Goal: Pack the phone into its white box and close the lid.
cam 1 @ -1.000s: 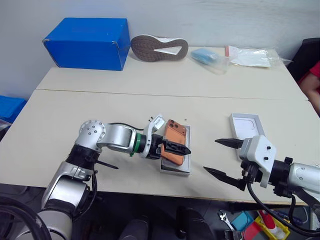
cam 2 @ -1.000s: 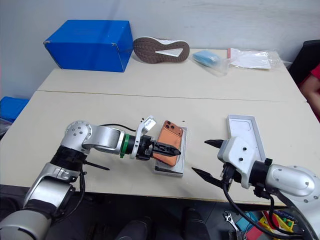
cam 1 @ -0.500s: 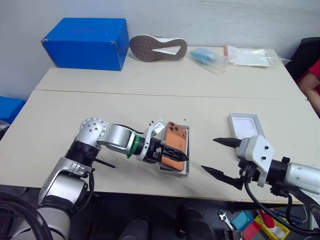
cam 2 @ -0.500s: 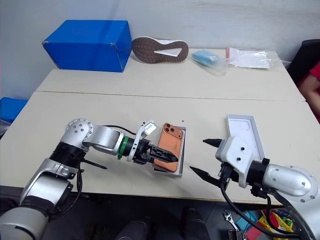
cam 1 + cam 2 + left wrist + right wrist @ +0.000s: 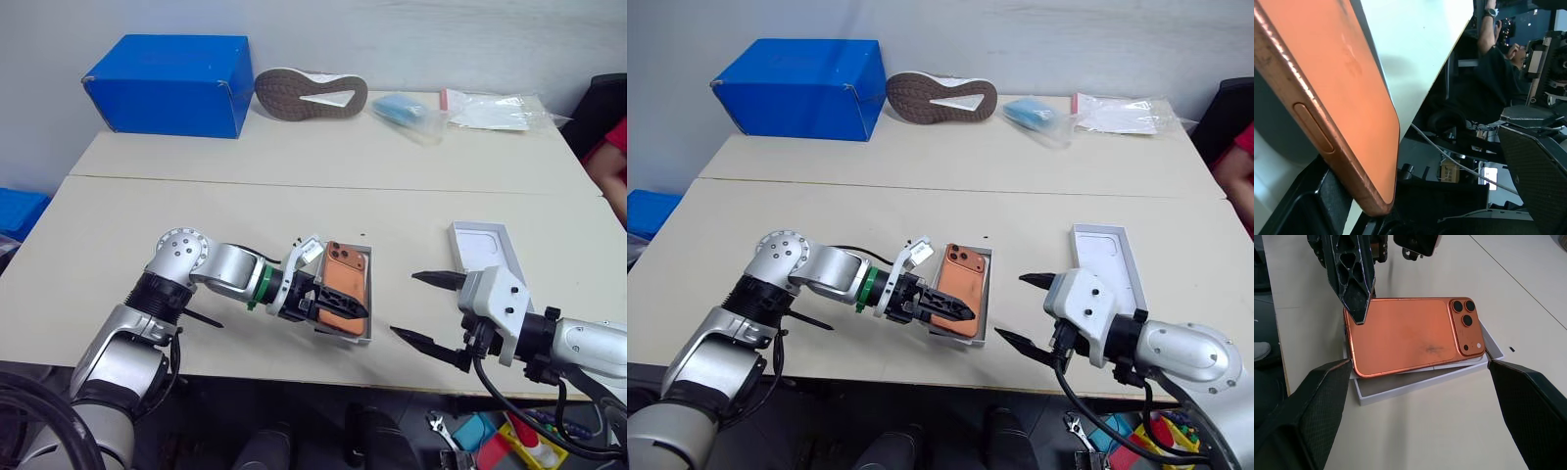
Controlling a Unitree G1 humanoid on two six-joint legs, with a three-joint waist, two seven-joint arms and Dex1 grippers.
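The orange phone [image 5: 1405,335] lies back up and tilted across the white box [image 5: 1400,387], askew to its walls, near the table's front edge. Its dark lenses [image 5: 1466,320] are at the far end. My left gripper [image 5: 343,302] is open at the phone's near end. One black finger [image 5: 1354,289] rests on the phone's near corner, and the phone's side edge [image 5: 1312,127] leans on a finger. My right gripper [image 5: 404,305] hangs open to the right of the box, pointing at it. The lid [image 5: 482,245] lies inside up behind that gripper.
A big blue box [image 5: 168,83], a shoe [image 5: 311,93] sole up, a blue packet [image 5: 404,110] and a clear plastic bag [image 5: 495,110] line the far table. A person in red [image 5: 615,147] sits at the right edge. The front table edge is just below both grippers.
My left gripper has turned a little, and the phone has shifted toward the front edge and come more in line with the box. The right gripper has stayed in place, open.
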